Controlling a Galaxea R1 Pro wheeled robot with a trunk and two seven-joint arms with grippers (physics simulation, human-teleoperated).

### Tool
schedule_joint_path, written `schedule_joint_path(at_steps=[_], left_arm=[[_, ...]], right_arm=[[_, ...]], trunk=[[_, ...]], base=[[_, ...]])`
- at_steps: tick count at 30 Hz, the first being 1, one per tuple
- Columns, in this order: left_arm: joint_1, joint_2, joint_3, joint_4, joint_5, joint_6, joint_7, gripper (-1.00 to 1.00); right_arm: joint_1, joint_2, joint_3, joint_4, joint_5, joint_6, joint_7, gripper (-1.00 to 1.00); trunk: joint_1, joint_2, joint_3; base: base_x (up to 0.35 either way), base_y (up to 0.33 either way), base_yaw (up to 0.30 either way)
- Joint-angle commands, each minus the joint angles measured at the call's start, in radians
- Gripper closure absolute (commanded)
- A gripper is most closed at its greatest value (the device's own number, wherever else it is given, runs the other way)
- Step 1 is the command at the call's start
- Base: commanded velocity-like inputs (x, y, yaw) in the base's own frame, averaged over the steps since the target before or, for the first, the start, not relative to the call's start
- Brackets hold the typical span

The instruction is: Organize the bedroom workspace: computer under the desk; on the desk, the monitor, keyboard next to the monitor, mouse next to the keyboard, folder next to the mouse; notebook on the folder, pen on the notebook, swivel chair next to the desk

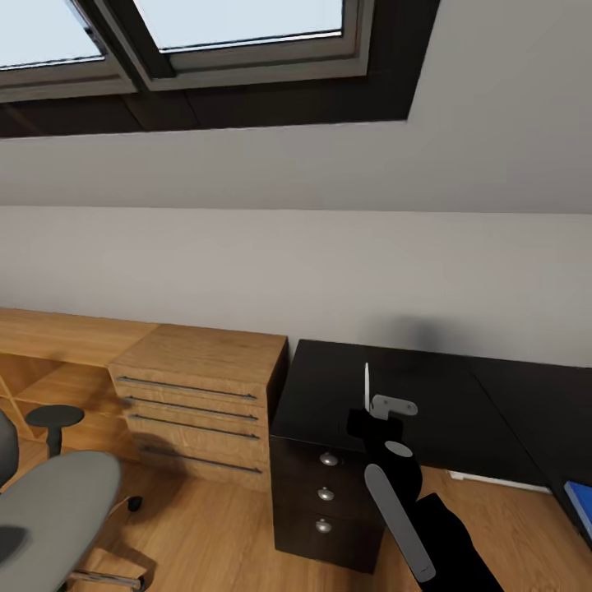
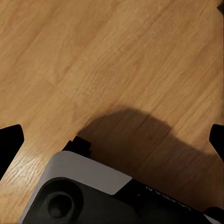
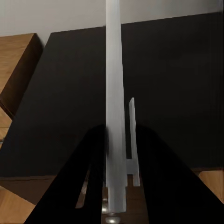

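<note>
My right gripper [image 3: 119, 154] is clamped on the pen [image 3: 115, 93], above the desk's [image 1: 460, 403] left end. Left gripper state: open and empty.

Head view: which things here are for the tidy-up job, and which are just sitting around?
For the job:
- pen, held in the right tool
- desk
- swivel chair
- folder, at the picture's right edge

Just sitting around:
- wooden dresser
- skylight windows
- wooden floor
</note>
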Motion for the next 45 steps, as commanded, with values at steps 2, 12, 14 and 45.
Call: schedule_joint_path(at_steps=[2, 12, 14, 45], left_arm=[[-0.003, -0.001, -0.004, 0.001, 0.003, 0.005, 0.005, -1.00], [-0.005, -0.008, -0.001, 0.006, 0.002, -0.002, 0.002, -1.00], [-0.005, -0.011, -0.003, 0.006, 0.001, -0.009, 0.002, -1.00], [-0.006, -0.030, -0.079, 0.006, -0.144, -0.117, 0.003, -1.00]], right_arm=[[-0.001, -0.001, 0.000, 0.003, -0.008, 0.002, -0.006, 1.00], [-0.001, -0.009, -0.113, 0.057, -0.015, 0.011, 0.018, 1.00], [-0.004, -0.030, -0.243, 0.109, -0.014, 0.033, 0.121, 1.00], [-0.023, -0.123, -0.478, 0.290, -0.009, 0.042, 0.287, 1.00]], trunk=[[0.000, -0.001, -0.001], [0.000, -0.001, 0.000], [0.000, -0.001, 0.000], [0.000, -0.001, 0.000]], base=[[0.000, 0.000, -0.274], [0.000, 0.000, -0.291], [0.000, 0.000, -0.294], [0.000, -0.077, -0.294]])
